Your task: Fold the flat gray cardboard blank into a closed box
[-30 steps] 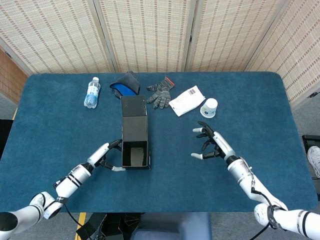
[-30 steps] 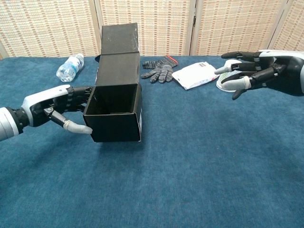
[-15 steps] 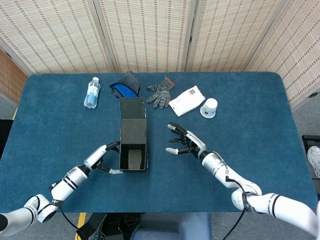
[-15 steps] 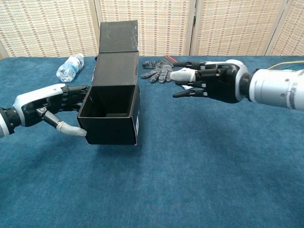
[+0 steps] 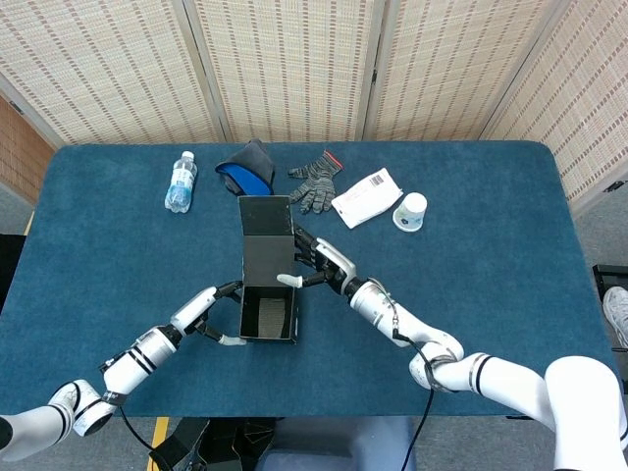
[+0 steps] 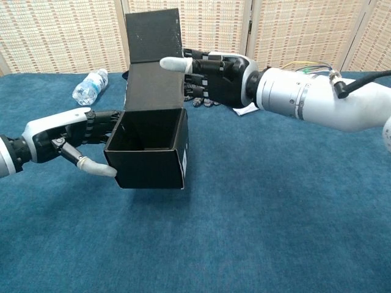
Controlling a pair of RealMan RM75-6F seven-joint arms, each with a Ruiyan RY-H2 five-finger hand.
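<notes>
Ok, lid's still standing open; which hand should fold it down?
Right. The right hand is already up at the lid, while the left hand steadies the box at its side.

No text, brand or number can be read in either view. The white packet (image 5: 366,197) on the tabletop (image 5: 491,294) carries dark and red printing, the water bottle (image 5: 181,182) a label, and the box (image 6: 153,155) a small white sticker, perhaps a barcode, all too small to make out.
</notes>
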